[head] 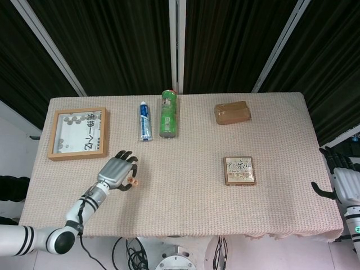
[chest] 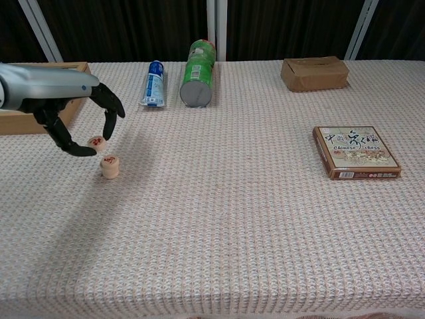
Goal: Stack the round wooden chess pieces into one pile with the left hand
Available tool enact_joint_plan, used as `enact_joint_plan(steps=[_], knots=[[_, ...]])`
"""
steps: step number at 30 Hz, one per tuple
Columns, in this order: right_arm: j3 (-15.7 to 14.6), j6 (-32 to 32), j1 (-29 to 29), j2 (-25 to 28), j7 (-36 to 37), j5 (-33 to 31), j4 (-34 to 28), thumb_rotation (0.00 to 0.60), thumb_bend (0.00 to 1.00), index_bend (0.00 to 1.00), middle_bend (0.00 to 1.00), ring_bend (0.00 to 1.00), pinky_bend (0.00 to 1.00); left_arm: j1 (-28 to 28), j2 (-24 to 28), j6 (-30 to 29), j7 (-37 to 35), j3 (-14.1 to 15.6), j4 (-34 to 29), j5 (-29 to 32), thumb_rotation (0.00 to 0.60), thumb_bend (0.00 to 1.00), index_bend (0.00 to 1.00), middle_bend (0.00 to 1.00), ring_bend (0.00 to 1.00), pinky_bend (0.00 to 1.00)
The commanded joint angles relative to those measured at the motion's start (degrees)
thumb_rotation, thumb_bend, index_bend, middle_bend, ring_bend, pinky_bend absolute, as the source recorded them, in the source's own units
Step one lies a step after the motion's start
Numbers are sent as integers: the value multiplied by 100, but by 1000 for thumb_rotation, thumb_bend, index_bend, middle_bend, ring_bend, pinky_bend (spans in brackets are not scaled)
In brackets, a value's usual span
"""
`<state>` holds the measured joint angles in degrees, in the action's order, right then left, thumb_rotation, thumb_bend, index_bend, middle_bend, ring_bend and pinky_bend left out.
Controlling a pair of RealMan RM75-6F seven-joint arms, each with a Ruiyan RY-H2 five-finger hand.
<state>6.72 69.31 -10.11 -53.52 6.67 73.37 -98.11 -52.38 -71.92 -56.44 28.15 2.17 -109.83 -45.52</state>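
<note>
**Carried piece close to the pile: a nudge could undo the stack**

The pile (chest: 110, 166) stands on the tabletop (chest: 239, 219), and everything here is placed from it. A single piece (chest: 97, 141) hangs just above and to the left of the pile, pinched between fingertips of the left robot hand (chest: 76, 126); the other fingers arch over it. The head view shows the same hand (head: 116, 174) with the piece at its tips.

Risks, as I judge them:
- The piece sits off-centre from the pile; released now, it would drop beside it or catch the rim and roll.
- The low finger is close to the pile's side; a sideways drift could knock it over.
- The pinch looks slight, so the piece may tilt on release.

The right robot hand (head: 339, 183) sits far right of the pile, off the tabletop edge, fingers apart, holding nothing.
</note>
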Motion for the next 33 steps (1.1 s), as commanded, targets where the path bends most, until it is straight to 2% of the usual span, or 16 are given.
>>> enact_joint_plan(steps=[1, 9, 18, 33], knots=[[0, 0, -7, -3, -21, -10, -18, 600, 242, 0, 0, 0, 0, 172, -78, -122, -107, 65, -54, -271, 600, 280, 502, 158, 0, 0], [-22, 15, -3, -9, -82, -24, -58, 600, 242, 0, 0, 0, 0, 256, -277, -13, -165, -18, 139, -438, 600, 280, 496, 160, 0, 0], [-27, 2, -5, 9, -67, -58, -44, 600, 243, 0, 0, 0, 0, 222, -489, 43, 43, -124, 467, -291, 600, 279, 490, 165, 0, 0], [-43, -41, -15, 11, -42, -89, -12, 600, 242, 0, 0, 0, 0, 277, -579, 146, 127, -161, 598, -215, 600, 280, 468, 166, 0, 0]])
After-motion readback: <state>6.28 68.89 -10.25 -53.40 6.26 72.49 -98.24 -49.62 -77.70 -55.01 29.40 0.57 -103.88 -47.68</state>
